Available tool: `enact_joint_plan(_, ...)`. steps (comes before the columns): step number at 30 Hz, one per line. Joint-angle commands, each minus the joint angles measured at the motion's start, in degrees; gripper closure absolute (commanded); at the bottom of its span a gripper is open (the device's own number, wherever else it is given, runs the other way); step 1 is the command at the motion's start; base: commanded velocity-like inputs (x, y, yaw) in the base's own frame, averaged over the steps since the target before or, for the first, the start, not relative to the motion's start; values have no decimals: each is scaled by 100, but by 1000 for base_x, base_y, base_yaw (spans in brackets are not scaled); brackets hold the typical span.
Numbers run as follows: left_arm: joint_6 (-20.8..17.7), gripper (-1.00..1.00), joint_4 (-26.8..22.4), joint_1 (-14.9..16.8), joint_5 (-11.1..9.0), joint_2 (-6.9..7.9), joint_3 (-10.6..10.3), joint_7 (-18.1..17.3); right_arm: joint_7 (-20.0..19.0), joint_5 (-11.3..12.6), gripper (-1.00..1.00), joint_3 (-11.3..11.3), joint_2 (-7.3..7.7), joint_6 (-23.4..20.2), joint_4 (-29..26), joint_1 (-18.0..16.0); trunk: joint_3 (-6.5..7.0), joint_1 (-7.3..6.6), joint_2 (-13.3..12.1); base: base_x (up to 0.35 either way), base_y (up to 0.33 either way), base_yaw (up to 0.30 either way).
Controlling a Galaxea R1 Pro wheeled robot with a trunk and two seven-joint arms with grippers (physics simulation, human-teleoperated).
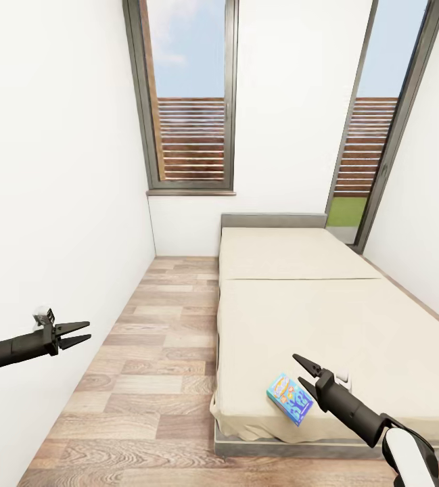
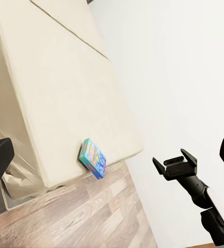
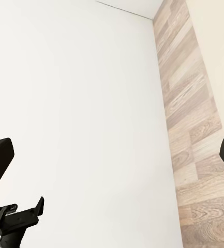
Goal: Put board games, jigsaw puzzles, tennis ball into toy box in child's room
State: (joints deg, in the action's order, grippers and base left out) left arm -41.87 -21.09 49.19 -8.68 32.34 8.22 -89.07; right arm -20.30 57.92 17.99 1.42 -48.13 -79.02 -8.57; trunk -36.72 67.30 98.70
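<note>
Right, board game [image 1: 290, 398] on bed [image 1: 327, 318] edge, just beside open right hand [image 1: 303, 373].

Both arms end in matte black, tapering wrists. The left claw [image 1: 77, 332] has two slim pointed black fingers and a small pale fitting on top. The right claw [image 1: 301, 370] looks alike, its black forearm joining a glossy white rounded link behind.

bed [image 1: 327, 304] beige | wood floor [image 1: 158, 352] | 2 windows [image 1: 191, 95]
</note>
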Motion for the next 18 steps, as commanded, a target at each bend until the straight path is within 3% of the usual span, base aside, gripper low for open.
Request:
enact_joint_plan(1, -60, -100, 0, 3, 7, 0, 4, -23, -27, -17, -100, 10, -1, -30, 0, -5, -6, -1, 3, 0, 0, 0)
enact_joint_plan(18, -52, -100, 0, 3, 7, -7, -2, -14, -23, -17, -100, 12, -1, -22, 3, -5, -6, -1, 3, -26, -31, 0)
